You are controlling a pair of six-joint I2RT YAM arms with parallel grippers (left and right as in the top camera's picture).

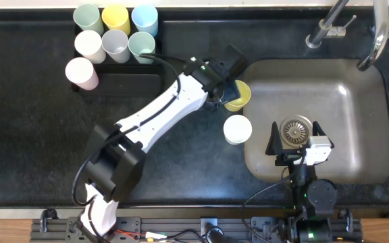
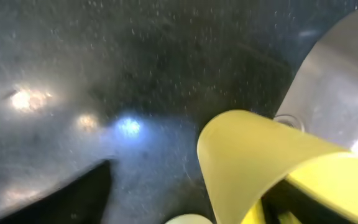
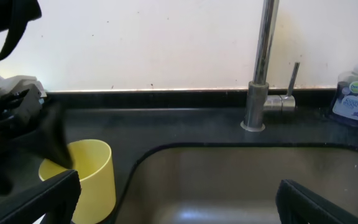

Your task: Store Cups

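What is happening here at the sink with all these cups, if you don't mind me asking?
The left gripper is open around a yellow cup's rim at the left edge of the sink. A white cup stands on the counter just beside it. More cups are grouped at the back left, with a pink cup next to them. The right gripper hangs open above the sink.

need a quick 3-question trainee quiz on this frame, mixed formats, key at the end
1. True or false: the left gripper is shut on the yellow cup.
2. The right gripper is: A) shut on a cup, B) open above the sink, C) shut and empty.
3. What colour is the loose cup nearest the yellow one?
Key: 1 false; 2 B; 3 white, the white cup on the counter.
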